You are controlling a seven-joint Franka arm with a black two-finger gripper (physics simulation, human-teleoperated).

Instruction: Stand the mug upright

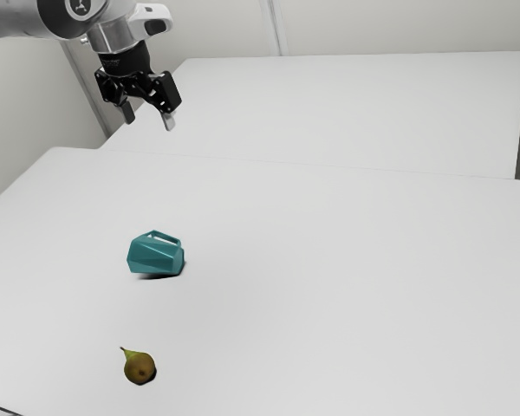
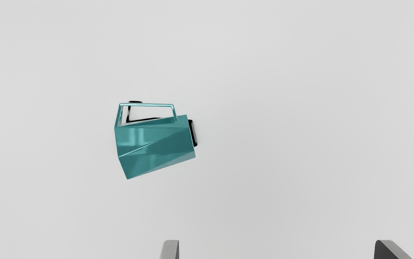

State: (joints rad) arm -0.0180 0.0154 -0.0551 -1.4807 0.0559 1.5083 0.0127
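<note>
- At the exterior view's far left, a thin dark strip (image 1: 2,408) lay well apart from our fingers, on the camera's side of them.
- A pale wall (image 1: 26,121) stood beyond our fingers, toward the exterior view's left.
- Our arm (image 1: 35,19) came in from the exterior view's upper left, ending in the gripper (image 1: 148,120), which pointed down.
- The pear (image 1: 139,368) rested on the table (image 1: 329,277), lower than our fingers and well apart from them, closer to the exterior camera than the mug (image 1: 156,256) was. Its stem pointed toward the exterior view's upper left.
- Our fingers (image 2: 171,250) were wide apart, with nothing between them; they hung well above the table and touched nothing.
- The teal, many-sided mug lay on its side on the table, below our fingers and apart from them. In the wrist view it sat out ahead of the fingertips, more in line with one finger than with the middle of the gap. Its handle (image 2: 146,104) was on the side away from our fingers there, and in the exterior view it showed along the mug's upper side.
- Another white surface (image 1: 355,113) spread behind our fingers, reaching toward the exterior view's right.
</note>
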